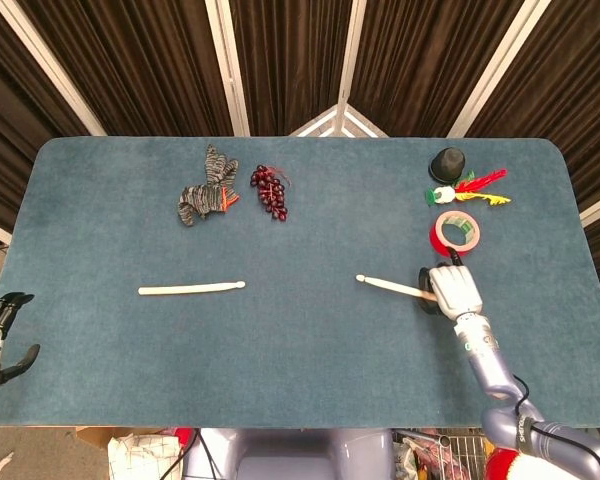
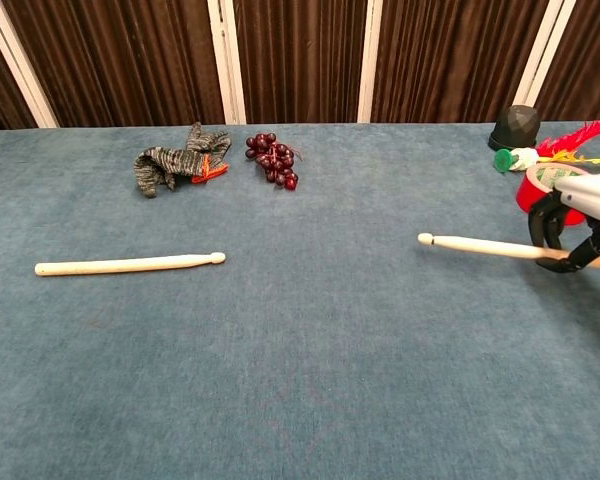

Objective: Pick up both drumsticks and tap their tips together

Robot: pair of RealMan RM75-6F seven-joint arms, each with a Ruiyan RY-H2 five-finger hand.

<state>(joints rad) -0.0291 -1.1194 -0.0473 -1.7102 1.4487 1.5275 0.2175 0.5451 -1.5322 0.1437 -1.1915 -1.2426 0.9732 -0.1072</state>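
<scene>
One pale wooden drumstick [image 1: 191,289] [image 2: 130,264] lies flat on the blue table at the left, tip pointing right, with no hand near it. My right hand [image 1: 454,290] [image 2: 576,215] grips the butt end of the second drumstick [image 1: 390,287] [image 2: 480,246], whose tip points left and is raised off the cloth. My left hand [image 1: 0,335] hangs past the table's left edge with its fingers apart and nothing in them; only the head view shows it.
A red tape roll [image 1: 453,233] [image 2: 542,186] sits just behind my right hand. A black cap [image 1: 447,163] and a feathered toy [image 1: 470,190] are at the far right. A grey knitted toy [image 1: 204,194] and dark grapes [image 1: 271,191] lie at the back.
</scene>
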